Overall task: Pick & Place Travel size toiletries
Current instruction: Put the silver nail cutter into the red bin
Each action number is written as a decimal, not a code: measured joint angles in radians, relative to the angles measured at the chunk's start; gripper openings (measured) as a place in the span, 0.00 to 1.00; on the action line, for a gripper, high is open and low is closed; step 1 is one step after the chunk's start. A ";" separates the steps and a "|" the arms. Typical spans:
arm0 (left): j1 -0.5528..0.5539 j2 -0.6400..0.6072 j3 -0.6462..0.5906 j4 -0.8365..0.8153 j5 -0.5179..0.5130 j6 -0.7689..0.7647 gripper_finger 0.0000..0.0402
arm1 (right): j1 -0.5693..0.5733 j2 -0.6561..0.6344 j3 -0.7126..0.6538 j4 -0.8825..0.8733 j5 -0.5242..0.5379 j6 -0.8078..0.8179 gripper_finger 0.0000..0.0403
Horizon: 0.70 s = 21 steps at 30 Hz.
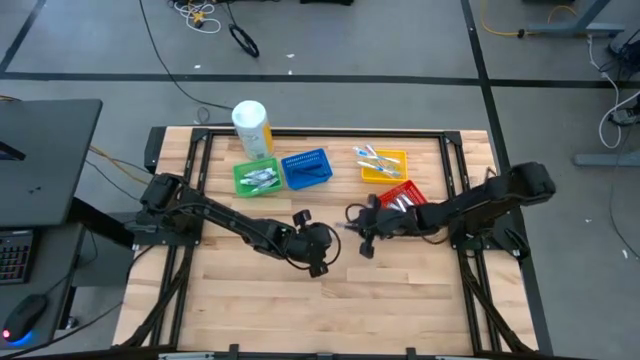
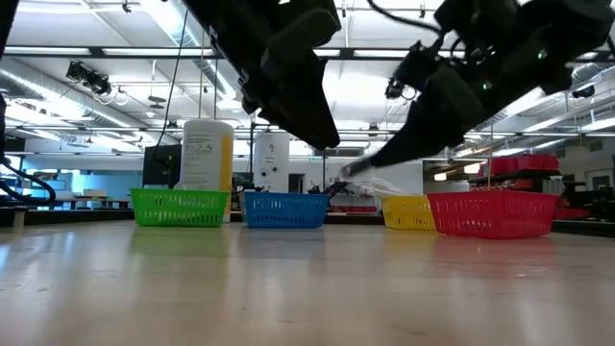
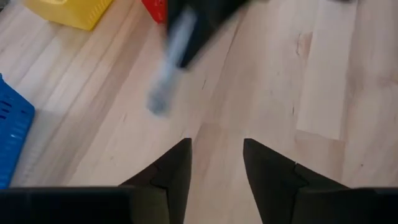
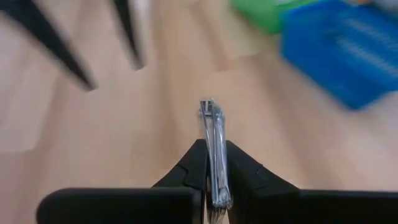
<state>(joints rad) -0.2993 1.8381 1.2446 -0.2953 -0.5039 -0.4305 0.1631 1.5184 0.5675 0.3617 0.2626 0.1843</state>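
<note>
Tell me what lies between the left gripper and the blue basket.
Only bare wood between the left gripper and blue basket, per the high view.

In the high view I see the lower half of the bench [image 1: 320, 310] bare, open for any pass. The middle is crowded: my left hand [image 1: 303, 218] and right hand [image 1: 352, 218] sit near each other at frame centre. Across the upper part, the green basket [image 1: 256, 178], blue basket [image 1: 306, 169], yellow basket [image 1: 384, 164] and red basket [image 1: 405, 197] form a barrier, with the white-and-yellow bottle [image 1: 252, 128] behind the green one.
</note>
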 joint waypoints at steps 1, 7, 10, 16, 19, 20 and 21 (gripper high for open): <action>0.001 0.000 0.000 0.001 0.000 0.010 0.39 | 0.000 -0.030 0.001 -0.032 0.043 -0.005 0.08; 0.002 0.000 0.000 -0.001 0.001 0.008 0.38 | 0.000 -0.271 0.001 -0.480 0.291 0.146 0.08; 0.002 0.000 0.000 -0.001 0.001 -0.009 0.39 | 0.000 -0.367 0.001 -0.743 0.336 0.360 0.08; 0.002 0.000 0.000 -0.001 0.000 -0.010 0.38 | -0.010 -0.405 -0.031 -0.917 0.329 0.593 0.09; 0.002 0.000 0.000 0.000 0.001 -0.010 0.37 | -0.029 -0.391 -0.060 -0.847 0.316 0.549 0.10; 0.002 0.000 0.000 0.002 0.000 -0.011 0.37 | -0.036 -0.387 -0.067 -0.832 0.298 0.529 0.11; 0.002 0.000 0.000 0.005 0.000 -0.013 0.36 | -0.041 -0.383 -0.072 -0.816 0.277 0.511 0.13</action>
<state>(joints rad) -0.2974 1.8381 1.2442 -0.2907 -0.5037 -0.4432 0.1220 1.1357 0.4950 -0.4542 0.5396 0.6949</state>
